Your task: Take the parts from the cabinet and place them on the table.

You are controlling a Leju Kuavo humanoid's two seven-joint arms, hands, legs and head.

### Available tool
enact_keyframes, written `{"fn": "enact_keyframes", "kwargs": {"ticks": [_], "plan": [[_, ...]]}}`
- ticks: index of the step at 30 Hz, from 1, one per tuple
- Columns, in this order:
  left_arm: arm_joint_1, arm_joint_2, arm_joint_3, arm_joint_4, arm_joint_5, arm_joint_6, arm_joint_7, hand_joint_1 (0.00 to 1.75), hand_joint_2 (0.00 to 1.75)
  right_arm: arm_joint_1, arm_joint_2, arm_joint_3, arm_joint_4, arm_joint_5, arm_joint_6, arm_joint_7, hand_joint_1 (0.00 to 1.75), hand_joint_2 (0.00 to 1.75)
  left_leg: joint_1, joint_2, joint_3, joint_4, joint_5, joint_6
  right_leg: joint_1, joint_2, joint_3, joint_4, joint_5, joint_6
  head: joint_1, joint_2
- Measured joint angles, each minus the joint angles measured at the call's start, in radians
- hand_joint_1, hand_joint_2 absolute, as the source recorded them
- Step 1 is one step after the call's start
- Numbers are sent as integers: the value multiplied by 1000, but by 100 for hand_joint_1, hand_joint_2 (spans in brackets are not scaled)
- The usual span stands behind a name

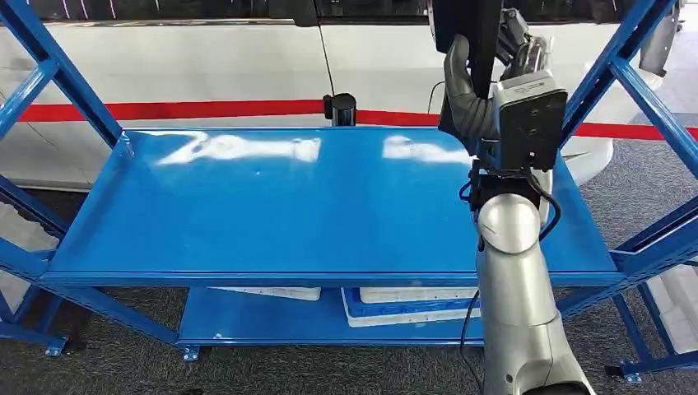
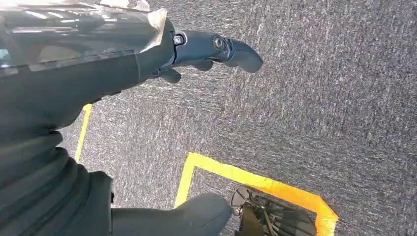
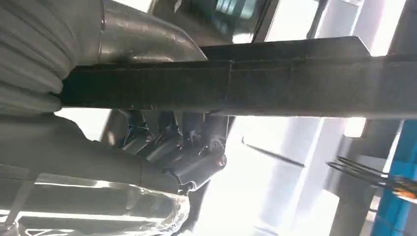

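A flat black part (image 1: 466,25) is up at the top edge of the head view, above the back right of the blue shelf (image 1: 272,206). My right hand (image 1: 487,86) is raised there and grips it, thumb against its lower end. In the right wrist view the part (image 3: 275,78) runs as a dark bar across the picture, with my thumb on one side and my dark fingers (image 3: 187,147) on the other. My left hand (image 2: 206,49) hangs over grey carpet, fingers apart and holding nothing.
The blue rack's diagonal braces (image 1: 58,74) and uprights (image 1: 634,90) frame the shelf on both sides. White trays (image 1: 411,304) lie on the lower shelf. A black post (image 1: 339,107) stands behind the shelf. Yellow tape (image 2: 255,182) marks the floor.
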Motion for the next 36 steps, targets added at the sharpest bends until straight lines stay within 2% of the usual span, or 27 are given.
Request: {"fn": "enact_keyframes", "kwargs": {"ticks": [3, 4, 5, 6, 7, 8, 9, 10, 11, 12, 13, 14, 17, 18, 19, 21, 22, 23, 24, 25, 27, 28, 29, 32, 33, 35, 36], "plan": [[0, 0, 0, 0, 0, 0, 0, 0, 175, 0, 0, 0, 1, 0, 0, 0, 175, 175, 2, 0, 0, 1, 0, -1, -2, -1, 9, -20, 10, 4, 0, 0], [0, 0, 0, 0, 0, 0, 0, 0, 175, -1, 3, -5, 7, -6, 2, -6, 175, 175, 9, -1, -4, 13, -5, -15, -15, -7, 70, -149, 63, 29, 0, 0], [-1, 2, 1, 0, 0, -1, 0, 0, 175, -2, 8, -8, 14, -15, 6, -9, 175, 175, 9, -2, -21, 30, -9, -36, 1, 5, 95, -179, 80, 24, 2, 0], [-1, -1, 2, 0, 0, -3, 0, 0, 175, -2, 8, -10, 15, -19, 6, -9, 175, 175, 5, -2, -20, 37, -8, -40, -2, 7, 87, -181, 82, 19, 2, 0], [1, 2, 3, 0, -6, -21, 6, 0, 175, 2, 11, -18, 24, -40, 6, -11, 175, 175, 4, -5, -27, 43, -3, -45, -4, 7, 78, -178, 74, 7, -3, 0], [4, 4, 3, 1, -18, -33, 13, 0, 175, 6, 13, -24, 33, -61, 6, -20, 175, 175, 15, -5, -35, 47, -6, -52, -12, 6, 72, -178, 82, -7, -2, 0], [3, 5, 3, 1, -18, -38, 21, 0, 175, 10, 16, -36, 41, -85, 6, -34, 175, 175, 15, 1, -86, 187, -129, -58, -6, 5, 56, -178, 96, -31, -4, 0], [4, 6, 3, 1, -18, -39, 27, 0, 175, 30, 13, -47, 51, -94, 6, -44, 175, 175, 15, 1, -138, 364, -204, -56, 7, 3, 37, -177, 109, -47, -3, 0], [3, 6, 3, 1, -18, -41, 29, 0, 175, 40, 10, -61, 60, -104, 2, -48, 175, 175, 7, 0, -6, 181, -121, -31, 17, 4, 28, -176, 118, -47, -3, 0], [2, 8, 3, 1, -18, -43, 29, 0, 175, 40, 10, -65, 61, -109, -1, -50, 175, 175, 1, -2, 52, 95, -105, -16, 16, 4, 28, -177, 120, -44, -4, 0], [1, 9, 2, 1, -19, -46, 29, 0, 175, 40, 10, -69, 61, -111, -3, -52, 175, 175, -3, 0, 75, 58, -119, -14, 24, 3, 23, -176, 124, -38, -2, 0], [1, 8, 2, 1, -19, -50, 26, 0, 175, 42, 9, -73, 61, -113, -4, -55, 175, 175, -7, 1, 70, 59, -110, -20, 18, 1, 25, -178, 128, -31, -2, 0], [3, 8, 2, 1, -21, -60, 25, 0, 175, 54, 7, -82, 64, -111, -11, -55, 175, 175, -16, 0, 64, 49, -97, -10, 14, 1, 23, -185, 143, -9, -5, 0], [1, 8, 2, 1, -23, -62, 23, 0, 175, 59, 5, -92, 64, -103, -16, -52, 175, 175, -6, 8, 64, 32, -78, -5, 17, -3, 12, -168, 126, -10, -3, 0], [0, 8, 3, 1, -24, -65, 20, 0, 175, 59, 5, -96, 65, -99, -22, -46, 175, 175, -8, 7, 57, 28, -70, 1, 18, -3, -5, -140, 93, -13, -3, 0], [0, 7, 2, 1, -29, -76, 16, 0, 175, 64, 1, -106, 65, -85, -29, -33, 175, 175, -10, 8, 38, 28, -57, 8, 18, -3, -48, -8, 8, -24, 0, 0], [1, 6, 2, 1, -30, -77, 16, 0, 175, 70, -1, -112, 65, -82, -30, -26, 175, 175, -11, 9, 25, 29, -48, 9, 18, -3, -74, 76, -29, -23, 0, 0], [1, 6, 2, 1, -31, -77, 16, 0, 175, 75, -3, -116, 65, -80, -31, -22, 175, 175, -11, 10, 15, 29, -40, 8, 18, -3, -80, 116, -35, -15, 0, 0], [1, 5, 2, 1, -31, -78, 16, 0, 175, 79, -4, -120, 65, -79, -31, -19, 175, 175, -11, 11, 4, 30, -33, 7, 18, -3, -63, 108, -22, -5, 0, 0], [1, 5, 2, 1, -32, -78, 16, 0, 175, 81, -5, -122, 65, -77, -31, -19, 175, 175, -11, 11, -6, 31, -26, 4, 18, -3, -24, 57, 6, 7, 0, 0], [1, 5, 2, 1, -32, -78, 16, 0, 175, 79, -5, -124, 63, -76, -31, -18, 175, 175, -10, 11, -21, 38, -15, -3, 15, -5, 90, -118, 56, 19, 0, 0], [1, 5, 2, 1, -32, -78, 16, 0, 175, 78, -5, -124, 63, -74, -31, -18, 175, 175, -15, 11, -30, 44, -12, -9, 15, -6, 130, -193, 37, 9, 0, 0], [0, 5, 2, 1, -34, -78, 15, 0, 175, 80, -3, -124, 61, -70, -31, -17, 175, 175, -16, 11, -35, 45, -4, -15, 27, -3, 144, -204, 39, 3, -3, 0], [4, 5, 2, 1, -33, -82, 0, 0, 175, 79, -4, -134, 57, -49, -32, -5, 175, 175, -17, 8, -40, 46, 16, -29, 24, -3, 120, -198, 54, -17, -5, 0], [4, 7, 2, 1, -29, -82, -8, 0, 175, 77, -4, -136, 57, -44, -32, -3, 175, 175, -12, 5, -49, 51, 10, -34, 3, -5, 113, -203, 63, -33, -4, 0], [4, 9, 5, 1, -13, -82, -21, 0, 175, 59, -2, -139, 53, -31, -32, 2, 175, 175, -9, 1, -78, 133, -97, -47, 8, -7, 97, -202, 85, -56, -8, 0], [4, 9, 8, 1, -3, -82, -23, 0, 175, 48, 0, -142, 52, -25, -32, 2, 175, 175, -7, 1, -99, 212, -155, -52, 9, -7, 85, -202, 94, -58, -8, 0]]}}
